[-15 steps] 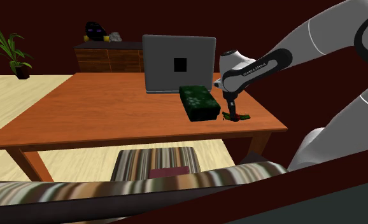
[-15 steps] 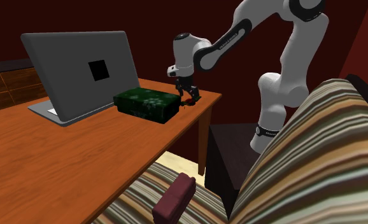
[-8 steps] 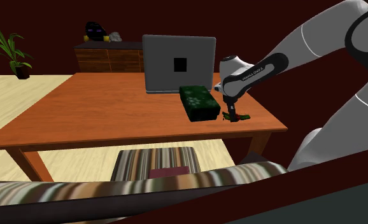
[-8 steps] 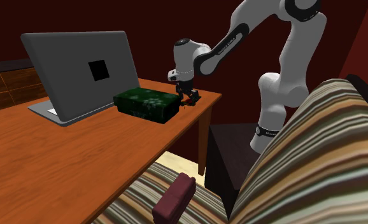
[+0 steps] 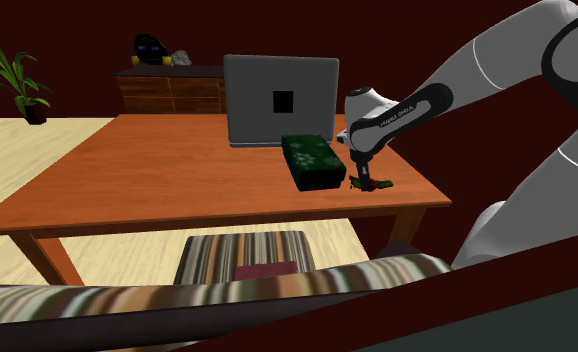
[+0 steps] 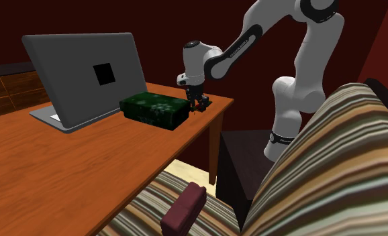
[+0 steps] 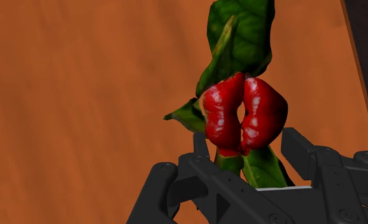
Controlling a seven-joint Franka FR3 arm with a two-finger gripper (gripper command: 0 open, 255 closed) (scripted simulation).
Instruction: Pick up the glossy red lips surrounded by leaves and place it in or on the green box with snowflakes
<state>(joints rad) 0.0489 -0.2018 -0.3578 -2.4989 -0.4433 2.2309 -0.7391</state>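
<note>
The glossy red lips [image 7: 243, 114] with green leaves lie flat on the wooden table [image 5: 157, 170], close to its near right corner. My gripper [image 7: 249, 147] is down at table height over them and open, one finger on each side of the lips' lower end and a leaf. In the shoulder view the gripper [image 5: 362, 178] stands just right of the green box with snowflakes [image 5: 312, 160], and the lips [image 5: 374, 184] peek out beside it. From the second exterior view the gripper [image 6: 201, 102] hides most of the lips, next to the box [image 6: 154, 109].
An open grey laptop [image 5: 280, 100] stands right behind the box. The table's edge runs close past the lips. A striped sofa [image 6: 307, 174] with a dark red cushion [image 6: 184, 206] lies below the table front. A dresser [image 5: 172, 90] and a plant [image 5: 19, 85] stand far back.
The gripper came down the last bit onto the lips during the first half second, then stayed put. The lips and the box have not moved.
</note>
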